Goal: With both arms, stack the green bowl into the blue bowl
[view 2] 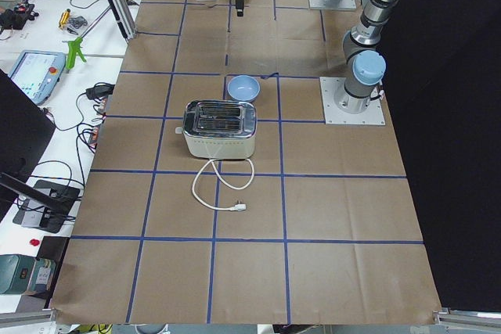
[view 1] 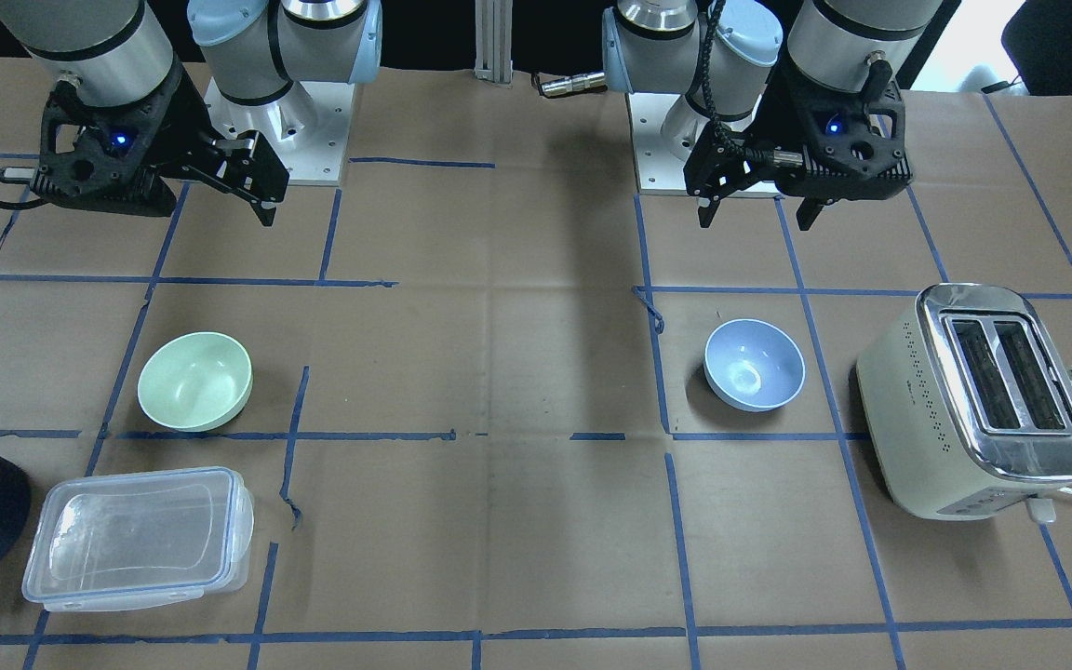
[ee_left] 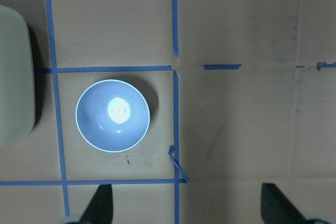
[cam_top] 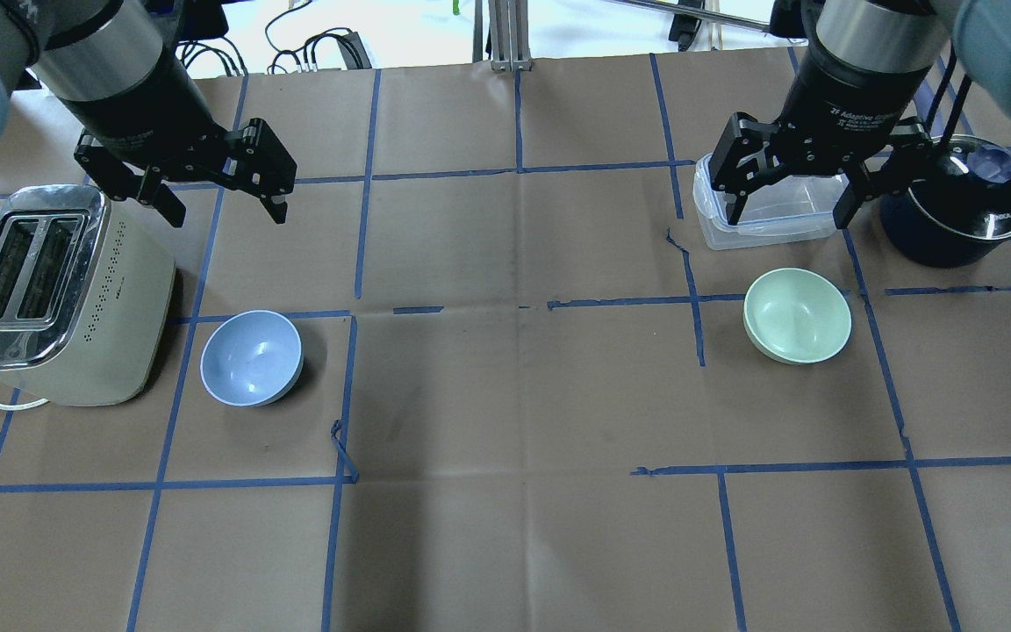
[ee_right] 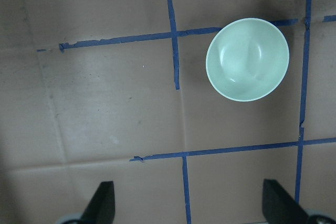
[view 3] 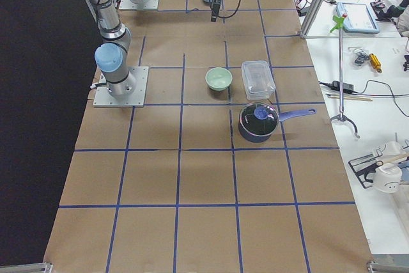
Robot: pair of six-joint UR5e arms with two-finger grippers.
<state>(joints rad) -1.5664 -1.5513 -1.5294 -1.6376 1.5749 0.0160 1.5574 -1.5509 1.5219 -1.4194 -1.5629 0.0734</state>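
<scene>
- Brown cardboard covers the table, and blue tape lines divide it into a grid of squares.
- The blue bowl sits upright and empty on the robot's left half. It is just beside a cream toaster, with a narrow gap between them.
- The toaster's white cord lies loose on the cardboard.
- The green bowl sits upright and empty on the right half, well apart from the blue bowl.
- A clear lidded container lies near the green bowl without touching it. A dark blue pot stands just beside the container.
- The left gripper hangs in the air above the table with its 2 fingers spread wide, grasping nothing. Its wrist camera looks straight down on the blue bowl.
- The right gripper also hangs above the table, its 2 fingers wide apart and empty. In its wrist view the green bowl lies below, toward the upper right.
- Neither gripper touches a bowl.
</scene>
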